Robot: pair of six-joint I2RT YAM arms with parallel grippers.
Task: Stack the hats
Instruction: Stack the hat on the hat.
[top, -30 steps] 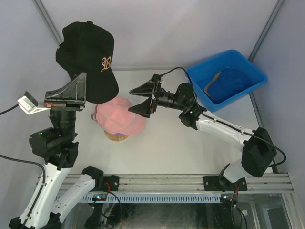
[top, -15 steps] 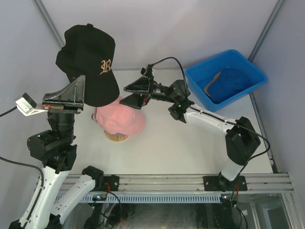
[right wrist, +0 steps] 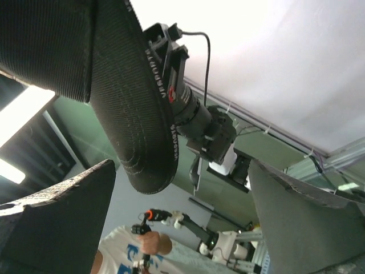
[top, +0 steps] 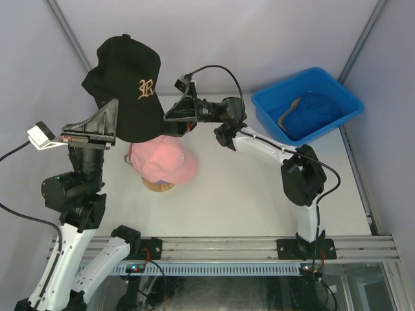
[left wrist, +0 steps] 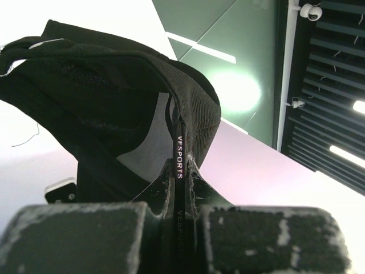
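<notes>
The black cap [top: 126, 84] was held clamped in the left claw [left wrist: 179, 185], its brim seen between the parted fingers of the right claw [right wrist: 181, 168].

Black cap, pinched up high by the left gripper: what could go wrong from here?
The left gripper pinches only the side edge of the black cap's brim; it might slip. The open right gripper sits at the brim, so closing could tug it askew above the pink cap.

Overhead light is bright and even, shadows soft on the white surface [top: 227, 194]. Wrist views flare white behind dark foregrounds.
</notes>
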